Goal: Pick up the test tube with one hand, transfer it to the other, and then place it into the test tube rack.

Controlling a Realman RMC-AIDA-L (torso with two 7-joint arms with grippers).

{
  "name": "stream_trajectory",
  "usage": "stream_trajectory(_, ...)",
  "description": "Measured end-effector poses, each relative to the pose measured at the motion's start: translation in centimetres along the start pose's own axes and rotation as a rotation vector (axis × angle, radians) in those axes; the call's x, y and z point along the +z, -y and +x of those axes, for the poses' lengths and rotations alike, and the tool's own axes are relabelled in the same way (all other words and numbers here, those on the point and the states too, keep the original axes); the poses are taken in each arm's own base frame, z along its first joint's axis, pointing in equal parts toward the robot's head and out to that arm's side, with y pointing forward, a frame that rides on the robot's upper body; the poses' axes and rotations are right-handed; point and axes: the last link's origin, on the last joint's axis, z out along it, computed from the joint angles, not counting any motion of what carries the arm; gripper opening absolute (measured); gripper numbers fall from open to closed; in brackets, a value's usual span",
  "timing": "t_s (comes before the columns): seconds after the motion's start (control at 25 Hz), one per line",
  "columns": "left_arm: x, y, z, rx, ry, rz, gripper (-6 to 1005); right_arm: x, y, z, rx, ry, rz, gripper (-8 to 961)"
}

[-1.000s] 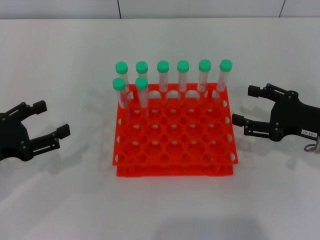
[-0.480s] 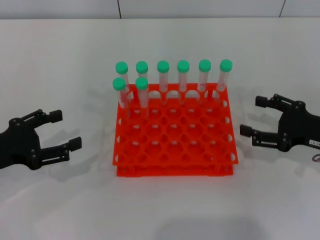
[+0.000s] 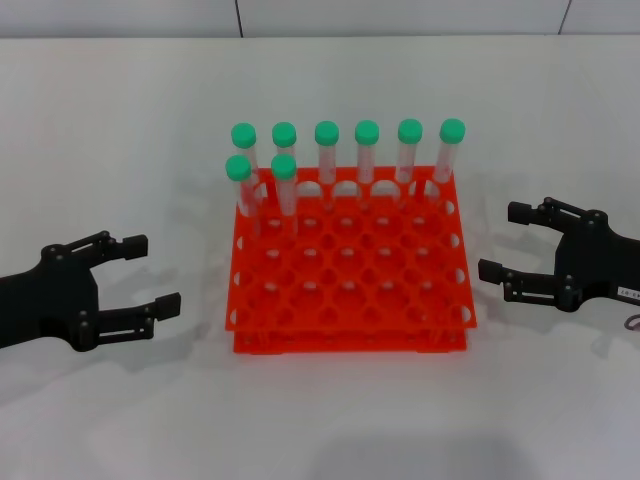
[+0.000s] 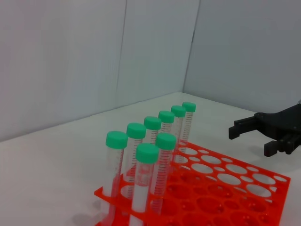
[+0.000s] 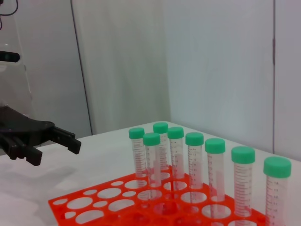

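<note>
The orange-red test tube rack (image 3: 350, 341) stands mid-table, also in the left wrist view (image 4: 244, 197) and the right wrist view (image 5: 103, 207). Several green-capped test tubes stand upright in it: a back row (image 3: 366, 150) and two more in the second row at the left (image 3: 240, 185). I cannot tell which is the task's test tube. My left gripper (image 3: 154, 272) is open and empty, left of the rack's front corner. My right gripper (image 3: 500, 241) is open and empty just beyond the rack's right side. Each wrist view shows the other arm's gripper farther off.
White table all around the rack, with pale wall panels behind. The rack's front rows of holes hold nothing. A cable end shows at the right edge (image 3: 632, 322).
The left gripper has moved right, closer to the rack, and a little toward the front. The right gripper has drawn back slightly to the right and forward. The tubes have not moved.
</note>
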Motion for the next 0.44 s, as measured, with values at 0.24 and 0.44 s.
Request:
stream_trajectory(0.24, 0.11, 0.03, 0.06, 0.003, 0.004, -0.005, 893, 0.04, -0.07, -0.01, 0.003, 0.002, -0.003, 869)
stream_trajectory(0.44, 0.23, 0.08, 0.16, 0.007, 0.006, -0.009, 893, 0.03, -0.14, -0.01, 0.012, -0.001, -0.011, 869)
